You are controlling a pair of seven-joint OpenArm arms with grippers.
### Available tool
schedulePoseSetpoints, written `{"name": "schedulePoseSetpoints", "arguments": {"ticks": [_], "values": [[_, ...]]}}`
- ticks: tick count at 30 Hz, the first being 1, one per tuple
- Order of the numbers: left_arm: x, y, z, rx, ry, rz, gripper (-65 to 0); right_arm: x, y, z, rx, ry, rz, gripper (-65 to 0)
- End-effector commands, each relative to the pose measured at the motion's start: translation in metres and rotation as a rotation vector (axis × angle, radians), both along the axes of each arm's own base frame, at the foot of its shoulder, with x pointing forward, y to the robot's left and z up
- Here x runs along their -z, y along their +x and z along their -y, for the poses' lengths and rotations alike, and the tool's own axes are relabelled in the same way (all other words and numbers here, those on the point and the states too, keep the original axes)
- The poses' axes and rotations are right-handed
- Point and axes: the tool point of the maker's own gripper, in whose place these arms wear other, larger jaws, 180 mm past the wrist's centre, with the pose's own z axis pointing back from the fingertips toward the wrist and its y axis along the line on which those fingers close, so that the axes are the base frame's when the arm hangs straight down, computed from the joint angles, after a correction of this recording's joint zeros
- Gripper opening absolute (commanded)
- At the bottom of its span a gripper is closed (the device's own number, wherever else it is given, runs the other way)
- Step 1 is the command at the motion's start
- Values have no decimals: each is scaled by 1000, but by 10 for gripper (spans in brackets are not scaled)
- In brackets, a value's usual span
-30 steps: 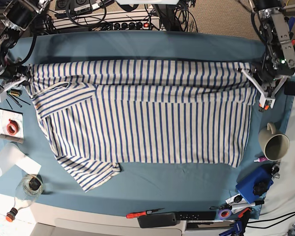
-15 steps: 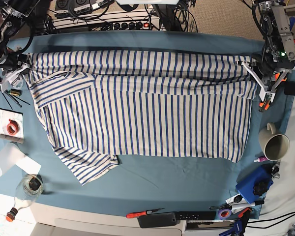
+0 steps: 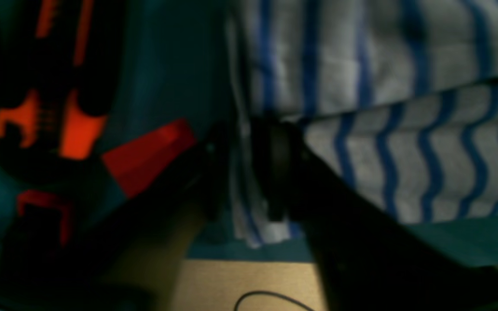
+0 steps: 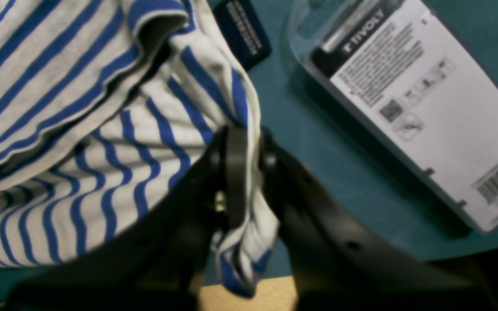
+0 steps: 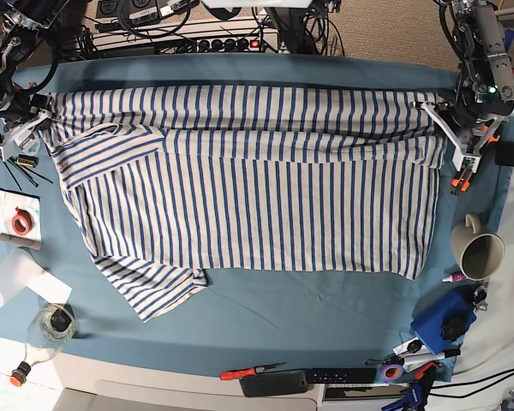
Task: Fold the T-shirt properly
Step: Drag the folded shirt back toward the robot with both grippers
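Note:
The T-shirt (image 5: 257, 197), white with thin blue stripes, lies spread across the teal table (image 5: 325, 325), its far edge folded over into a band along the back. My left gripper (image 5: 430, 113) sits at the shirt's far right corner; in the left wrist view its fingers (image 3: 275, 172) have a strip of the T-shirt (image 3: 404, 164) edge between them. My right gripper (image 5: 41, 118) is at the far left corner by the sleeve. There its fingers (image 4: 236, 172) pinch a bunched fold of the T-shirt (image 4: 80, 129).
A mug (image 5: 478, 248), a blue box (image 5: 441, 321) and an orange-black tool (image 5: 461, 178) lie right of the shirt. A clear cup (image 5: 8, 282), a glass bottle (image 5: 47, 330) and a tape roll (image 5: 20, 223) sit left. A screwdriver (image 5: 248, 371) lies at the front edge. A blister pack (image 4: 426, 86) lies beside my right gripper.
Both grippers have drawn the shirt's far edge toward the back of the table. The whole shirt slid that way, and the folded band along the back widened.

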Motion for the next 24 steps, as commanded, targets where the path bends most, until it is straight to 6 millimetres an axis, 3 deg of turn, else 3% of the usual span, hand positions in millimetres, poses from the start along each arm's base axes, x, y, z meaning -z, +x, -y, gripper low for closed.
{"name": "schedulePoseSetpoints", "arguments": {"ticks": [1,3,7,12,17,22,24], "values": [[-9,5,-10,-7,38,28,-440,-18,7,15,-2,-62,29,-527],[-9,5,-11,-7,39,28,-427,-19,7,16,-3,-66,30,-492],[-12,5,-15,-8,68,29,-427,-20,9,16,-3,-66,36,-492],[-33,12,-25,-31,158,82,-427,-21,13,6,-15,-13,61,-492],[-47,19,-29,-26,212,137,-426,-14,-1,9,-25,-32,-22,-488],[-45,16,-29,-26,212,127,-426,-12,-8,14,-16,-61,-55,-394],[-42,11,-29,-24,212,113,-426,-10,-11,14,-16,-60,-65,-388]]}}
